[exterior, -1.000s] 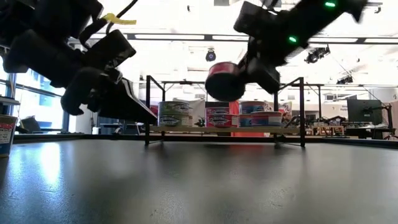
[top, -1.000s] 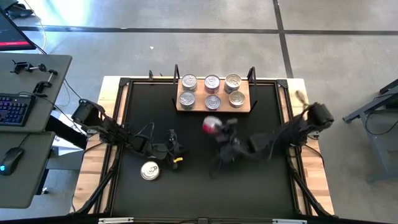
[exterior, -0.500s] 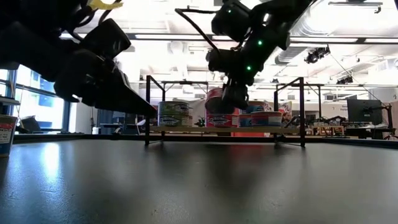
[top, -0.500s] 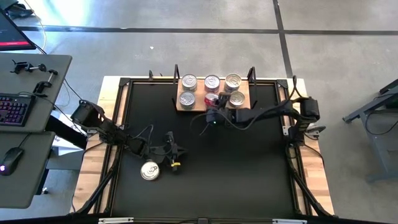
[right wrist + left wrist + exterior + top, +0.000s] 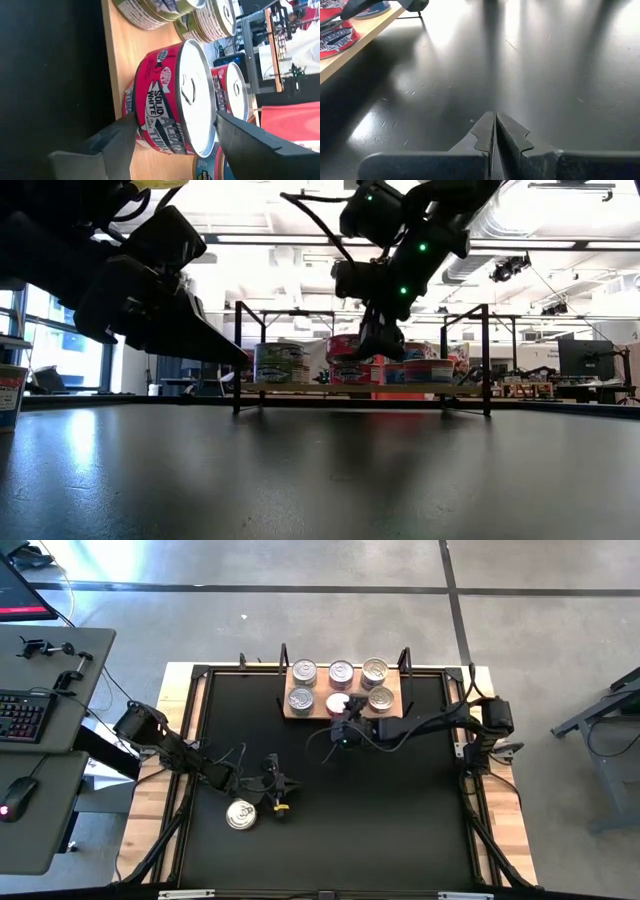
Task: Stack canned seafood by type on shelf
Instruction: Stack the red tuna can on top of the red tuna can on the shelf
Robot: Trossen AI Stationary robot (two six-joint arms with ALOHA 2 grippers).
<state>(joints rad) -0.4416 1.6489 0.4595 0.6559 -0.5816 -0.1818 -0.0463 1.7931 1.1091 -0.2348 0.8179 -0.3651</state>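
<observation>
A red-sided round tin with a smooth white pull-tab lid [image 5: 172, 107] sits stacked on a matching tin at the front middle of the light-brown wooden shelf board [image 5: 343, 712], upper centre of the overhead frame, among five other shiny-lidded tins. The right gripper [image 5: 175, 135] flanks it with fingers spread, apparently not touching. At lower left of the matte black tabletop [image 5: 400, 810], the left gripper [image 5: 282, 790] hangs with fingers pressed together beside a lone gold-lidded tin [image 5: 240, 813].
</observation>
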